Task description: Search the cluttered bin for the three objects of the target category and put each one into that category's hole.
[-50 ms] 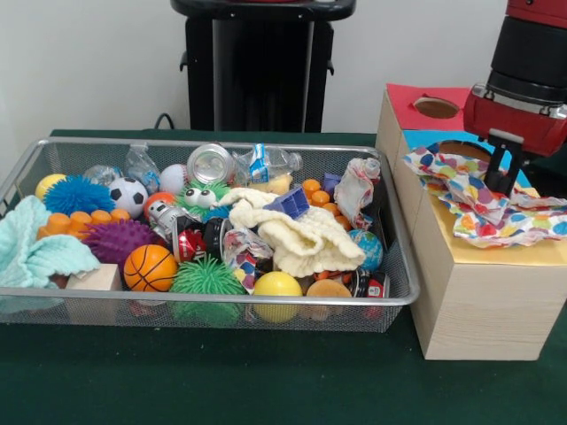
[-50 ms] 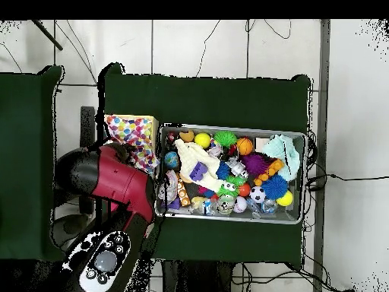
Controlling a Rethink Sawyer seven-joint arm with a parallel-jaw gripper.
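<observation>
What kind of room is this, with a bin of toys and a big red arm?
Probably a robotics test lab, not a playroom: a red and black robot arm works over a green-covered table, a wire mesh bin holds mixed toys, and a wooden sorting box with holes stands beside it.

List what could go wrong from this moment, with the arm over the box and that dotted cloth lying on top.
1. The polka-dot cloth is spread wide over the wooden box, pinched in the gripper. It could bunch at a hole rather than drop through.
2. An edge of the cloth hangs over the box's side, so it may slide off.
3. In the wire bin, the cream knitted cloth lies tangled among balls and could drag neighbours out when lifted.
</observation>
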